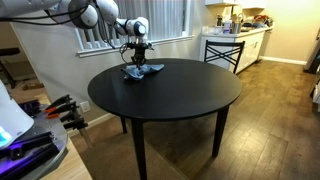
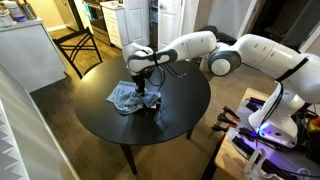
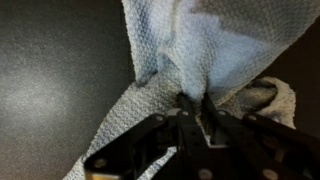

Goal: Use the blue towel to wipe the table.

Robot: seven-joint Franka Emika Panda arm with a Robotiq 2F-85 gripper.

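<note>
A crumpled light blue towel (image 1: 143,71) lies on the round black table (image 1: 170,100) near its far edge. In an exterior view the towel (image 2: 125,96) spreads out beside my gripper (image 2: 147,92). My gripper (image 1: 138,58) reaches down from above and is shut on a fold of the towel. In the wrist view the two fingers (image 3: 195,108) pinch the woven cloth (image 3: 200,45) between them, with the dark table top (image 3: 50,80) beside it.
A dark metal chair (image 1: 224,50) stands beyond the table by white kitchen cabinets (image 1: 255,42). A cart with tools and a glowing device (image 1: 25,140) stands close to the table's edge. A wall with a window (image 1: 160,20) is behind the table.
</note>
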